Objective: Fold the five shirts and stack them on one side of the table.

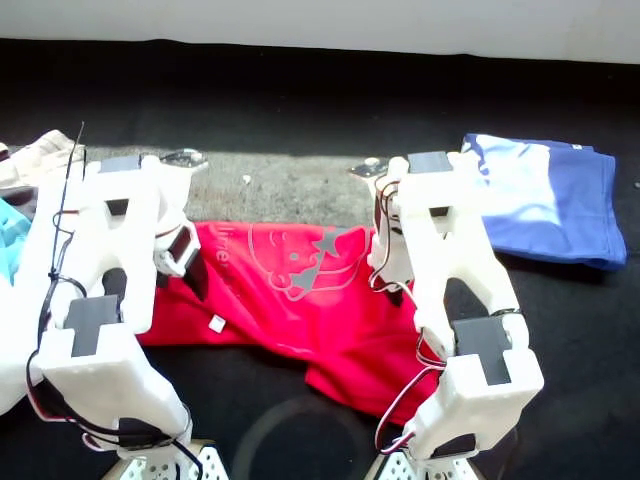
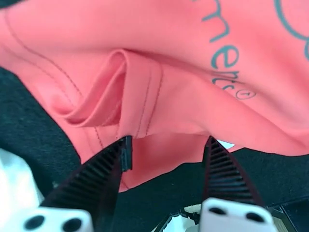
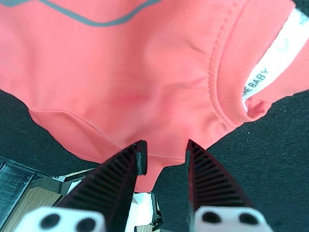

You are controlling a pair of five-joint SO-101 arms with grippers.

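A red shirt point(image 1: 290, 290) with a grey print lies spread across the middle of the black table, printed side up. My left gripper point(image 1: 183, 252) hangs over its left edge. In the left wrist view that gripper point(image 2: 166, 152) is open above a folded, stitched hem of the red shirt point(image 2: 145, 58). My right gripper point(image 1: 383, 250) stands at the shirt's right side. In the right wrist view this gripper point(image 3: 165, 154) is open, narrower, over the red shirt point(image 3: 135, 72) beside the collar and its white label point(image 3: 270, 72). A folded blue shirt point(image 1: 545, 200) lies at the back right.
Unfolded shirts are heaped at the left edge, a pale one point(image 1: 40, 160) and a cyan one point(image 1: 10, 240). A grey mat patch point(image 1: 280, 190) shows behind the red shirt. Both arm bases point(image 1: 150, 460) stand at the front edge.
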